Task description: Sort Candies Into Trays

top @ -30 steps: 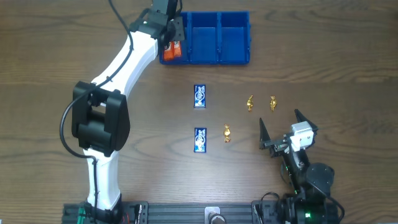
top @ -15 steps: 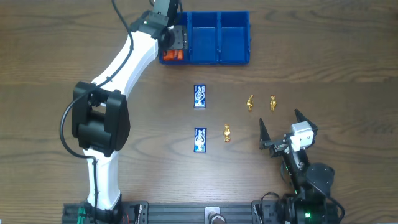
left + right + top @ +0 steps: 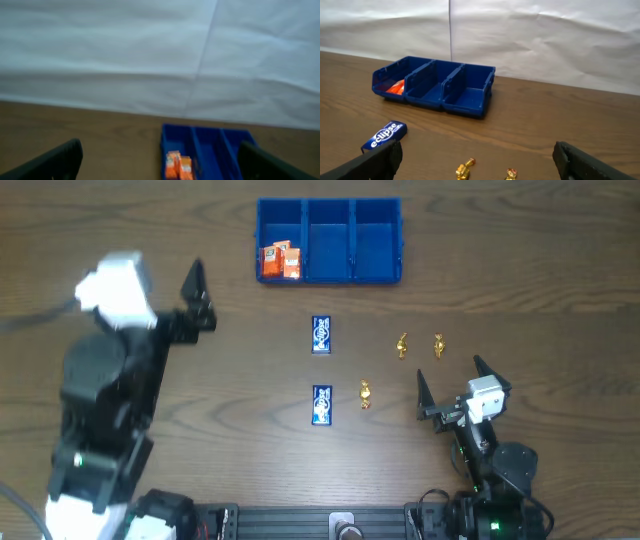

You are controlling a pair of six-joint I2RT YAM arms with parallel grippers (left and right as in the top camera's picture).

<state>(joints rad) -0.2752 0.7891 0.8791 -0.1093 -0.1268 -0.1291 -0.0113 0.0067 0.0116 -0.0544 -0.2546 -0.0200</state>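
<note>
Blue tray [image 3: 330,201], from above: orange candies [image 3: 279,262] sit in its left bin, while packets [image 3: 321,335] and gold candies [image 3: 401,346] wait on the table [image 3: 540,300]. Left gripper [image 3: 200,298] hangs empty, fingers apart. Its wrist camera faces the tray. From the right wrist, the right gripper [image 3: 476,150] is spread and empty, nearest the gold ones, probably its share.

Bright, even, diffuse light from overhead, no hard glare. The table [image 3: 240,430] has a faint sheen only. There are short soft shadows under the tray [image 3: 340,278] and the candies [image 3: 402,346] ahead of the right gripper [image 3: 449,370]. The left arm [image 3: 105,370] is blurred in the top view. The left wrist view is soft all over and its fingers [image 3: 55,160] are dark and fuzzy. The white sheet [image 3: 545,45] beyond the tray is evenly lit and creased.
</note>
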